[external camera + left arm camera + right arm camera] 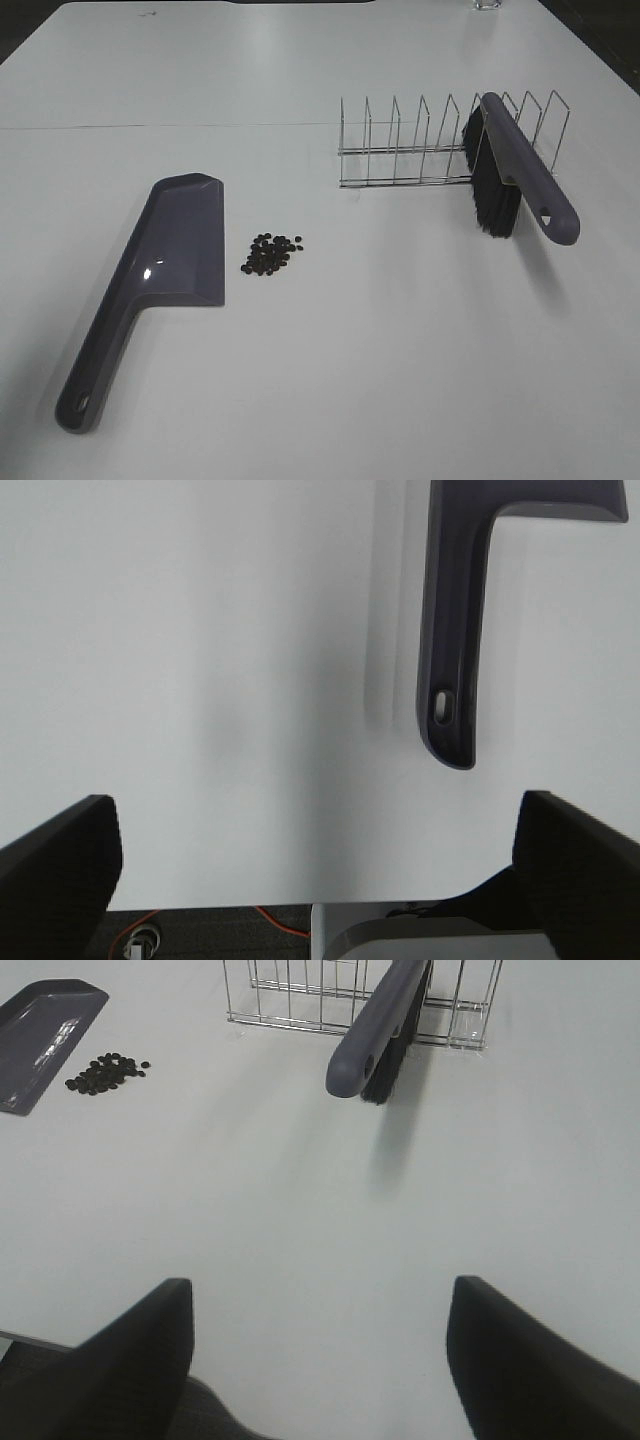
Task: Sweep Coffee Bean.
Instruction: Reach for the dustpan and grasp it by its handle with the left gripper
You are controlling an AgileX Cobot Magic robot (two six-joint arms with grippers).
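A loose cluster of dark coffee beans (271, 254) lies on the white table, just right of a purple dustpan (170, 260). The beans also show in the right wrist view (105, 1072). A purple brush (515, 175) with black bristles leans in a wire rack (420, 150); it also shows in the right wrist view (375, 1035). Neither arm shows in the high view. My left gripper (315, 855) is open and empty, short of the dustpan's handle (450, 680). My right gripper (318, 1345) is open and empty, well short of the brush.
The table's near edge shows in the left wrist view (250, 905), with orange cable below it. A seam line (150, 126) crosses the table behind the dustpan. A clear glass object (487, 4) stands at the far edge.
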